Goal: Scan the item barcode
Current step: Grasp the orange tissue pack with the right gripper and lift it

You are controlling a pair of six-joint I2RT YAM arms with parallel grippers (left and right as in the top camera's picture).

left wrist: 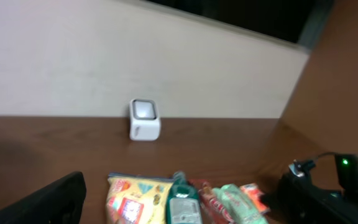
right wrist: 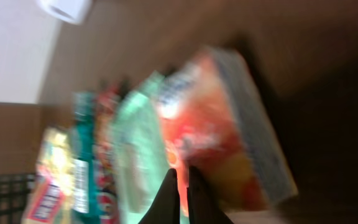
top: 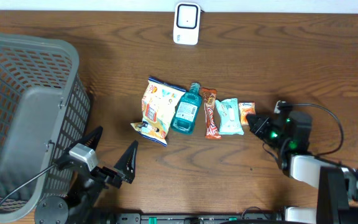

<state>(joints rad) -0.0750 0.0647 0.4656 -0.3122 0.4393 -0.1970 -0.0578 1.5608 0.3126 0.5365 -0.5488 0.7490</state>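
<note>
Scanner (top: pixel 186 23) beyond item row (top: pixel 186 111), basket (top: pixel 27 45) aside

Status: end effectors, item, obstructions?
Left end effector open, empty. Right end effector shut, beside small orange snack packet, nothing held. White plastic scanner at far edge, unobstructed.

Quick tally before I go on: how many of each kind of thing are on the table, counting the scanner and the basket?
Bags and packets: 4 (chip bag, red snack bar, mint-green pack, small orange packet)
Bottles: 1 (teal bottle)
Scanners: 1 (white barcode scanner)
Baskets: 1 (grey basket)
Total: 7
</note>
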